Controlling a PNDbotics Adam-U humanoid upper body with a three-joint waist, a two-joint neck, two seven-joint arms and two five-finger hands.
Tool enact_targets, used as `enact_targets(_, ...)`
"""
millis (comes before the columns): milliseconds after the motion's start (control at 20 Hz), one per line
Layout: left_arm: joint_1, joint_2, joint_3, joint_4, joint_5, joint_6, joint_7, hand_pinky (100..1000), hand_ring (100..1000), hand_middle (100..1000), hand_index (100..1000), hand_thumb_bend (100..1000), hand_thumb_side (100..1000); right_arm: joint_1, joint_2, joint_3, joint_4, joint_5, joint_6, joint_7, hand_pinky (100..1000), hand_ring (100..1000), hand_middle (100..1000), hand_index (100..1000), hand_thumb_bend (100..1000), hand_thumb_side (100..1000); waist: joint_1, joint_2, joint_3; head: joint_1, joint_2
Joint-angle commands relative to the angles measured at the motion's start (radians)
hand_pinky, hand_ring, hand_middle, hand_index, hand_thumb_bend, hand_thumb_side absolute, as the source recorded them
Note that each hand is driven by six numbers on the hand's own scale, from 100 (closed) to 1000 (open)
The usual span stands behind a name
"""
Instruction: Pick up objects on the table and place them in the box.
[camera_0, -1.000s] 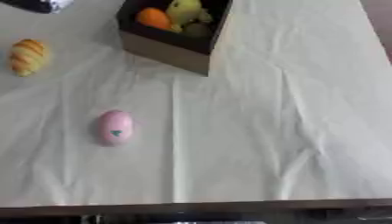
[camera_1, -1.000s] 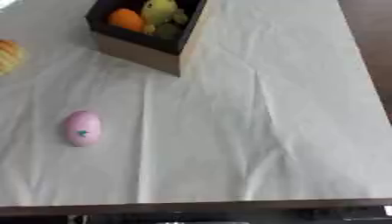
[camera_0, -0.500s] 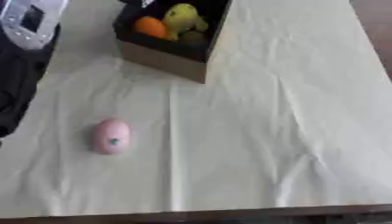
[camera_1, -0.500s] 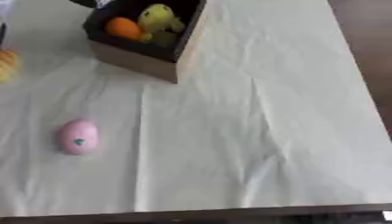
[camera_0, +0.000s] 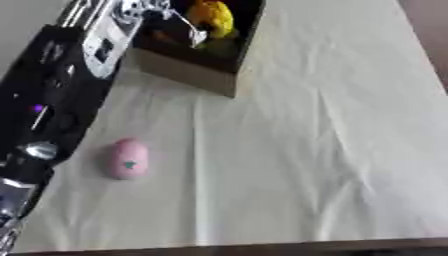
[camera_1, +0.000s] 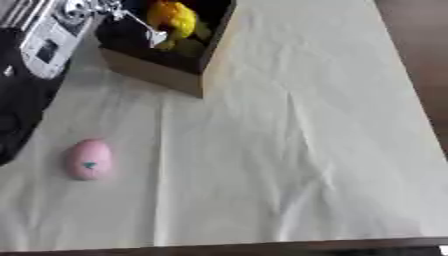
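A pink egg-shaped thing (camera_0: 129, 158) with a small green mark lies on the pale tablecloth at the left. The dark box (camera_0: 188, 75) with a cardboard-coloured side stands at the top, and a yellow thing (camera_0: 213, 17) shows inside it. My left arm (camera_0: 52, 100), black with silver parts, reaches up along the left side. My left hand (camera_0: 149, 11) is over the box's left part, blurred, and it carries a yellow thing. The right hand shows in neither view.
The cloth-covered table (camera_0: 332, 150) runs to a front edge (camera_1: 262, 245) along the bottom. A darker floor strip (camera_1: 420, 60) shows past the table's right edge.
My left arm has come in from the left and reached up over the box. The bread-like thing seen earlier at the left no longer shows. The camera has shifted.
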Motion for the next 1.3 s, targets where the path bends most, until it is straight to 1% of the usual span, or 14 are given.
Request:
enact_targets(50,-0.014,0.001,0.016,0.025,-0.036,-0.005,0.022,752,751,700,792,321,286,-0.012,-0.015,-0.012,-0.016,-0.008,-0.002,-0.002,817,727,691,792,100,561,0.0,-0.006,-0.003,0.001,-0.011)
enact_targets(100,-0.013,0.003,0.016,0.023,-0.045,-0.009,0.028,799,806,766,883,383,416,-0.01,-0.016,-0.013,-0.016,-0.009,-0.002,-0.003,817,727,691,791,100,559,0.001,-0.006,-0.003,-0.001,-0.01)
enact_targets(150,-0.013,0.006,0.015,0.015,-0.053,-0.013,0.034,842,846,811,943,436,569,-0.008,-0.015,-0.013,-0.016,-0.009,-0.001,-0.004,817,727,690,791,100,556,0.001,-0.006,-0.003,-0.003,-0.009)
enact_targets(200,-0.013,0.01,0.015,0.002,-0.061,-0.014,0.042,865,866,833,967,450,616,-0.005,-0.015,-0.014,-0.016,-0.01,0.0,-0.004,817,726,690,791,100,554,0.002,-0.006,-0.003,-0.004,-0.008)
enact_targets(300,-0.015,0.018,0.019,-0.03,-0.074,-0.004,0.055,891,892,859,988,462,624,0.003,-0.016,-0.015,-0.016,-0.013,-0.001,-0.006,818,726,689,791,100,552,0.002,-0.006,-0.002,-0.006,-0.006)
enact_targets(350,-0.017,0.021,0.022,-0.048,-0.077,0.004,0.06,889,892,859,986,452,670,0.006,-0.017,-0.016,-0.016,-0.015,-0.001,-0.007,818,725,688,790,100,551,0.002,-0.007,-0.002,-0.006,-0.005)
enact_targets(450,-0.021,0.027,0.035,-0.087,-0.073,0.033,0.073,878,886,854,983,428,694,0.01,-0.018,-0.016,-0.016,-0.017,-0.001,-0.008,818,725,688,790,100,550,0.003,-0.007,-0.001,-0.008,-0.004)
enact_targets(700,-0.029,0.047,0.06,-0.19,-0.016,0.094,0.088,851,870,836,977,385,696,0.019,-0.018,-0.019,-0.016,-0.02,0.001,-0.011,818,724,687,789,100,551,0.004,-0.011,0.003,-0.012,-0.001)
enact_targets(750,-0.029,0.052,0.062,-0.212,0.001,0.103,0.082,845,866,835,971,333,810,0.021,-0.018,-0.02,-0.016,-0.021,0.001,-0.013,818,723,686,789,100,560,0.004,-0.012,0.003,-0.012,-0.001)
enact_targets(800,-0.028,0.059,0.063,-0.238,0.016,0.108,0.076,840,860,825,962,381,675,0.023,-0.018,-0.02,-0.016,-0.021,0.002,-0.014,818,723,686,789,100,551,0.004,-0.013,0.005,-0.014,0.001)
enact_targets(950,-0.016,0.101,0.054,-0.33,0.046,0.116,0.047,843,850,803,922,384,598,0.027,-0.02,-0.02,-0.016,-0.022,0.002,-0.014,818,727,686,789,100,548,0.005,-0.018,0.01,-0.017,0.007)
enact_targets(1100,0.02,0.194,0.026,-0.462,0.11,0.102,-0.003,843,844,791,903,375,595,0.034,-0.027,-0.022,-0.016,-0.019,0.002,-0.016,818,727,687,789,100,545,0.012,-0.022,0.019,-0.029,0.014)
enact_targets(1200,0.066,0.287,0.0,-0.573,0.208,0.099,-0.039,840,837,787,902,370,606,0.039,-0.032,-0.024,-0.016,-0.018,0.002,-0.018,818,727,687,789,100,543,0.017,-0.024,0.024,-0.037,0.016)
enact_targets(1300,0.132,0.402,-0.02,-0.709,0.334,0.117,-0.063,841,836,787,901,380,603,0.044,-0.038,-0.026,-0.016,-0.016,0.003,-0.02,818,727,687,789,100,543,0.021,-0.024,0.028,-0.047,0.018)
